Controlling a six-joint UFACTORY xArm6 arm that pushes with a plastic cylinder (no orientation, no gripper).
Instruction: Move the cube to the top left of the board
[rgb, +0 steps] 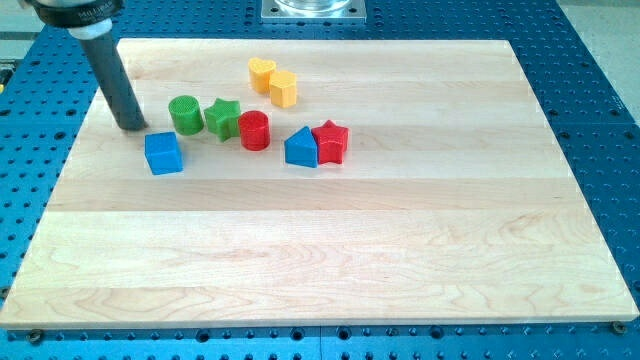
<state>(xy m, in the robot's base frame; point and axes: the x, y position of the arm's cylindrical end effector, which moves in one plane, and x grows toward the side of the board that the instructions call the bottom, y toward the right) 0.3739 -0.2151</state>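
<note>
- Camera view: my tip (133, 127) rests on the table (330, 250) near the view's top left; this tool is a bare rod, holding nothing.
- The blue cube (163, 153) lies just beside my tip, toward the view's bottom right, apart from it.
- Right of it: green cylinder (184, 114), green star (222, 118), red cylinder (254, 130), blue block (300, 148) touching red star (331, 141).
- Above: two yellow blocks (273, 81), touching.
</note>
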